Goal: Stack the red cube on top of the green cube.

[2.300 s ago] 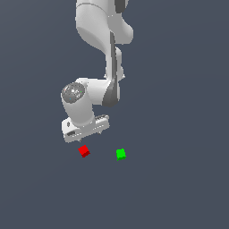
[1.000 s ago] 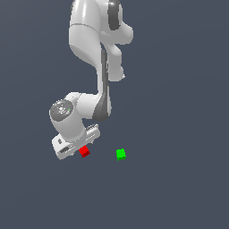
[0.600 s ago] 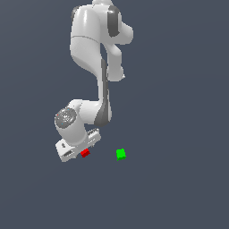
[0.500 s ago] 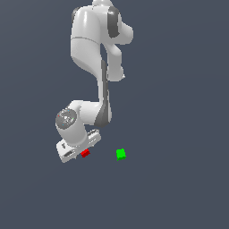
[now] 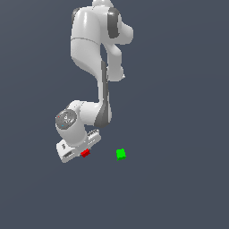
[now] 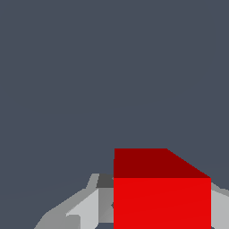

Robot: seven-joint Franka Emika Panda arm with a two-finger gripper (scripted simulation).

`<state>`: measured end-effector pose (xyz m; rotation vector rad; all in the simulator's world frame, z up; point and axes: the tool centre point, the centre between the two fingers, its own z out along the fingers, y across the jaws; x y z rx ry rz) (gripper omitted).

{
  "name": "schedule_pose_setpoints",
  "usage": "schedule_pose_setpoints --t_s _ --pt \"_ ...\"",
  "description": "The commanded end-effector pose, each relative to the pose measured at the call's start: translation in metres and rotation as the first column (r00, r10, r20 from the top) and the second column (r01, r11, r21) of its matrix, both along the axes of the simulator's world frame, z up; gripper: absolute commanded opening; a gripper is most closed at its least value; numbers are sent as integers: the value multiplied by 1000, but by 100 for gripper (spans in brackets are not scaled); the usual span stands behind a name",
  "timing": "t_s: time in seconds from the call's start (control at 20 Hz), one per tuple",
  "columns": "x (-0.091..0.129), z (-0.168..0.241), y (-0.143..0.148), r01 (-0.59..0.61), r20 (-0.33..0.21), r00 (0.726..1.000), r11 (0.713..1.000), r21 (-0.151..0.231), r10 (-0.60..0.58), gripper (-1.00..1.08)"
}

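Note:
The red cube [image 5: 85,153] rests on the dark floor, half hidden under my gripper [image 5: 80,154], which has come down over it. In the wrist view the red cube [image 6: 161,192] fills the space between the two grey fingers [image 6: 91,205], which press against its sides with no gap showing. The gripper [image 6: 162,212] is shut on the cube, and the cube is still at floor level. The green cube [image 5: 120,154] sits alone on the floor, a short way off toward the exterior view's right of the red cube. It is out of the wrist view.
The floor [image 5: 179,188] is plain dark grey-blue. The white arm [image 5: 96,49] rises above the gripper and bends over it.
The gripper has dropped from above the red cube down around it and closed on it. It has barely moved over the last half second. Neither cube has shifted.

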<state>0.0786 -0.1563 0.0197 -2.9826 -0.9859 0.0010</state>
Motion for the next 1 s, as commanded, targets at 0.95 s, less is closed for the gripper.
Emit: schedule_pose_setpoints --t_s 0.95 --pt "-2 83 0 0 0 1000 1000 0 0 -100"
